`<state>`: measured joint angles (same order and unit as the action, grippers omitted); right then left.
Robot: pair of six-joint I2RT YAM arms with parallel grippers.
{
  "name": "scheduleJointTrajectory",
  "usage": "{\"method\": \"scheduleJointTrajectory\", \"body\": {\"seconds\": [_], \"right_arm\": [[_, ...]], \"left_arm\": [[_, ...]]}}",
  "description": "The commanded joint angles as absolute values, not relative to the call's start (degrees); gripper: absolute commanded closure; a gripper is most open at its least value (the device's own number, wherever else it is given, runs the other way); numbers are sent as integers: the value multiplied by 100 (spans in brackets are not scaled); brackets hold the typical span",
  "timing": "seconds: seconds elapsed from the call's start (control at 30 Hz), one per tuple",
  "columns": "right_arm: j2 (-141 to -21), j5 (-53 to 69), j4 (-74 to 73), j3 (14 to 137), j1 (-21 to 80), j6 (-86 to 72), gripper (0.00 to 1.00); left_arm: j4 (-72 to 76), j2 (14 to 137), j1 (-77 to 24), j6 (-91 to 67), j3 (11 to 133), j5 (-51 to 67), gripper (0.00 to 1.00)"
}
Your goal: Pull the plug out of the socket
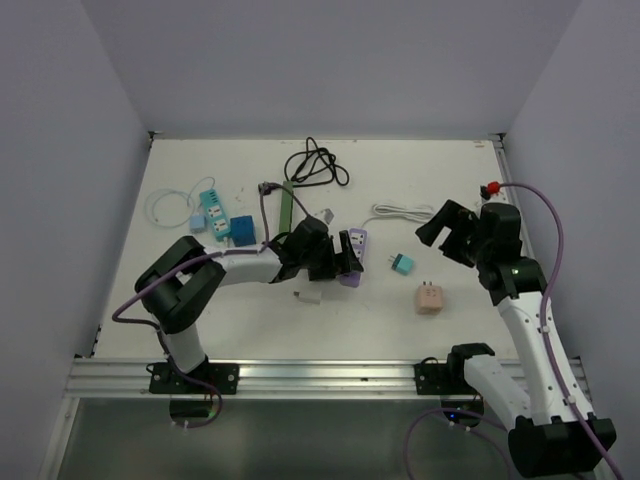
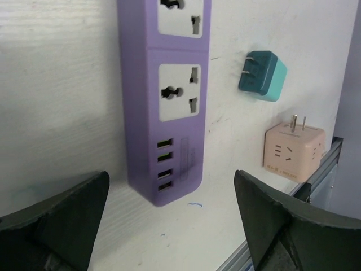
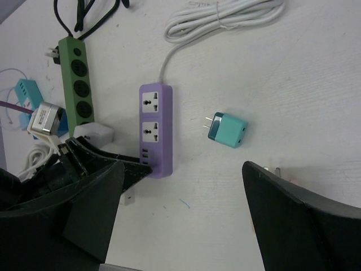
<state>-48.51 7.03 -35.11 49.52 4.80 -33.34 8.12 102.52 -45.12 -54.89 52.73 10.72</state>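
Spread wide, the left tool [image 2: 172, 226] sits at the strip's [image 2: 141, 113] USB end, its length running straight ahead, both sockets bare; the teal plug [image 2: 264, 76] lies loose on the bench [image 2: 56, 84] just right of the strip.

Top view: the left gripper [image 1: 340, 265] covers the near-left part of the purple plastic power strip [image 1: 356, 243], and the strip's socket holes are too small to read. Left wrist view: the strip's far end is cut off by the upper edge, and the gripper's two dark fingers [image 2: 62, 226] run off the lower edge. Right wrist view: the peach cube adapter [image 3: 275, 170] shows only its prongs behind a finger of the right gripper [image 3: 184, 172]. The white coiled cable [image 3: 225, 17] and black cable [image 3: 84, 11] are cropped at the top. The green power strip [image 3: 76, 79] has its near end overlapped by a white block [image 3: 95, 134] of unreadable kind.
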Motion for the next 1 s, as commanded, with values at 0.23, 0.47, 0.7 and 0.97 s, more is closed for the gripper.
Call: {"method": "scheduleJointTrajectory", "body": {"seconds": [0.23, 0.47, 0.7, 0.97], "right_arm": [[-4448, 18, -4534, 6406, 457, -2699, 1], [-4254, -773, -5203, 7364, 483, -2268, 1], [-4043, -1151, -5440, 7848, 729, -2057, 1], [-3744, -1634, -5511, 8208, 1107, -1741, 1]], "left_arm": [[-1097, 8369, -4526, -4843, 5642, 27, 0], [-2696, 6708, -4526, -4044, 6326, -1798, 1], [-4067, 5021, -4518, -3122, 7162, -2891, 0], [-5052, 3773, -4509, -2794, 7479, -3918, 0]]}}
